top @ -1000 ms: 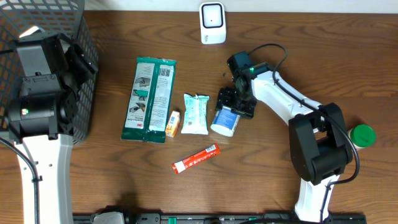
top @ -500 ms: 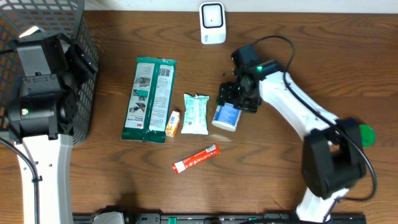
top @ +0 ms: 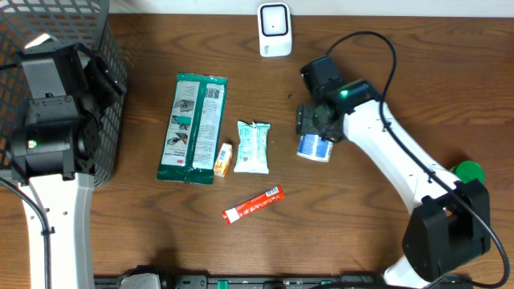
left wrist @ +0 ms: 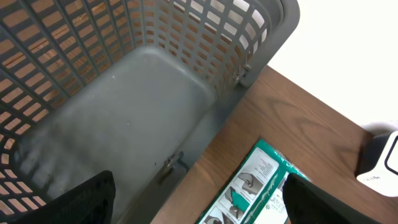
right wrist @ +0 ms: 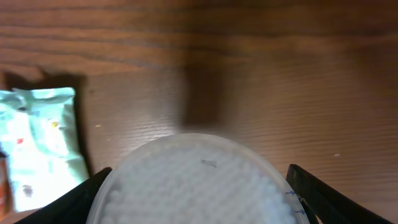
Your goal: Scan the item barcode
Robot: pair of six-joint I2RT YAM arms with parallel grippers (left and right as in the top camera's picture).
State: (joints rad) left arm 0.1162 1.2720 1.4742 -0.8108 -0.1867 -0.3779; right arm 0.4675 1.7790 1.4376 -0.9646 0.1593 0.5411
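The right gripper (top: 316, 136) is clasped on a round tub (top: 313, 150) with a blue label. Its dark fingers (right wrist: 74, 202) press against both sides of the tub, and the wrist view shows the clear top and the white, bumpy contents under it. The tub is over the middle of the desk (top: 361, 48), toward the far edge, near the white scanner (top: 275, 30), which stands upright at the middle of that far edge. The tub hangs clear of the wood. The left gripper (left wrist: 199, 186) hangs over the grey mesh basket (left wrist: 205, 56) at the far left corner, its jaws spread wide with nothing between them. Between basket and tub lie a long green package (top: 193, 128), a small orange box (top: 223, 159) touching its lower corner, and a pale green pouch (top: 253, 147) just beside the box. A red stick packet (top: 253, 204) lies tilted, nearer the front edge. A green round thing (top: 469, 173) shows by the right edge, partly hidden behind the right arm.
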